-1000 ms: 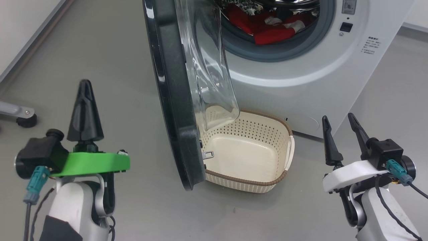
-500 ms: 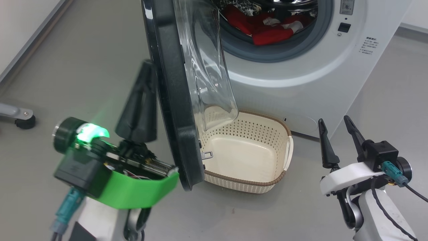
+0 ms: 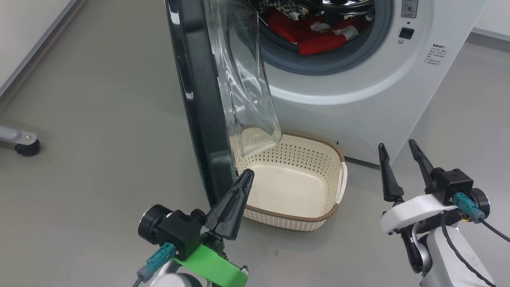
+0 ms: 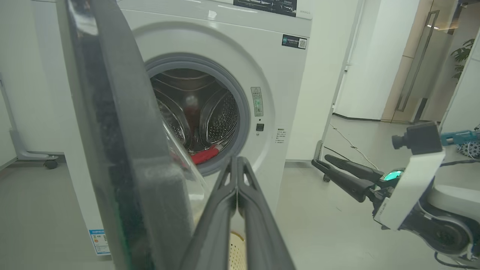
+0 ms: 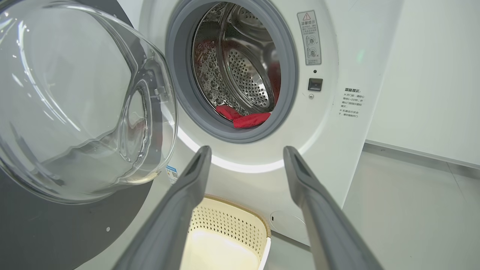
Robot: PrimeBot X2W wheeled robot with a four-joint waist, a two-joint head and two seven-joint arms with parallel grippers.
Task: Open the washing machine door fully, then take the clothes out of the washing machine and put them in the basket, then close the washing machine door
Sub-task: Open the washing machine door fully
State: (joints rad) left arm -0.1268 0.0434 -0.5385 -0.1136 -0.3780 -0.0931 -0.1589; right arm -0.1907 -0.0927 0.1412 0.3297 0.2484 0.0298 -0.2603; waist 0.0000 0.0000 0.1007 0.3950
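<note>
Low in front of the washing machine [image 3: 358, 79], the cream basket [image 3: 303, 155] sits on the grey floor [image 3: 99, 119], just below the round opening and close to the white front panel. The door [image 3: 199, 99] is swung out from the machine so that its glossy black rim faces the head camera almost edge-on, and its clear glass bowl [image 3: 243, 79] bulges toward the drum and overhangs the basket's left end. The red clothes [image 3: 310, 34] lie inside the steel drum, bunched against the grey rubber ring at the bottom of the opening, with a white band showing among the folds. The left claw [image 3: 248, 175], on its green mount, has its two dark fingers pressed together into a single point and holds nothing. That point sits just beside the door's lower edge, on the glass side, above the basket's near left corner, and whether it touches the door cannot be told. Seen from the left wrist, the shut fingers aim at the lower part of the opening, with the thick door edge close on their left. The right claw [image 3: 397, 144], on its white mount, stands well apart from the door, to the right of the basket, with its fingers spread wide and nothing between them. Seen from the right wrist, those spread fingers frame the bottom of the opening and the basket's far end. A grey leg with a black wheel [image 3: 22, 145] rests on the floor far to the left.
</note>
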